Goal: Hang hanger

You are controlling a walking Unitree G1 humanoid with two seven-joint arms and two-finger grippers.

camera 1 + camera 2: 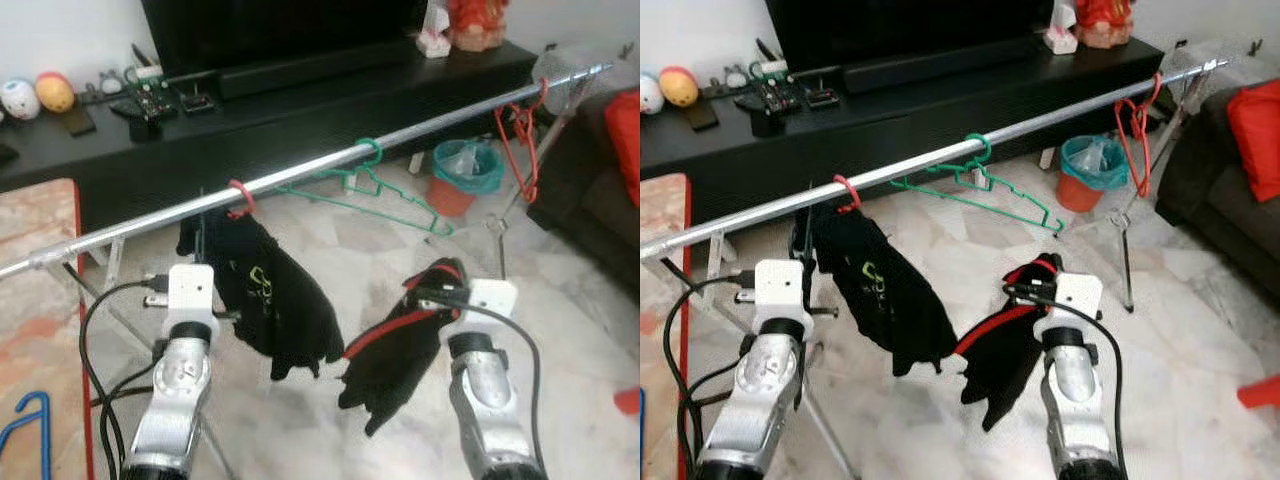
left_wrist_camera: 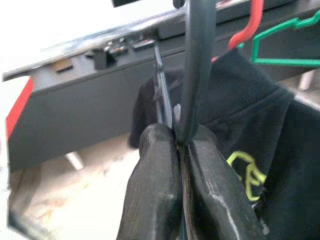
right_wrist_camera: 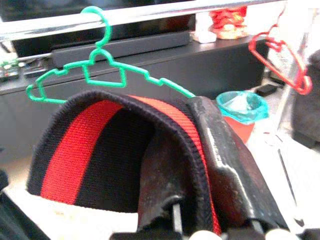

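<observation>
Chrome-bright, the drying rail [image 1: 300, 175] runs slantwise in front of a black TV console [image 1: 300, 110], and everything here sits in relation to it. Hooked on the rail is a red hanger [image 1: 238, 199] carrying a black shirt [image 1: 275, 300] with a lime-green logo, too small to read. Farther along the rail hangs an empty green hanger [image 1: 385, 195], and near its far end a second red hanger [image 1: 520, 145]. Below the rail, the left gripper [image 2: 179, 150] has its fingers pressed together on a thin dark rod beside the shirt. The right gripper [image 3: 200, 165], also under the rail, pinches the red-and-black ribbed collar of a black garment [image 1: 400, 350] held well short of the bar. No legible writing shows anywhere.
</observation>
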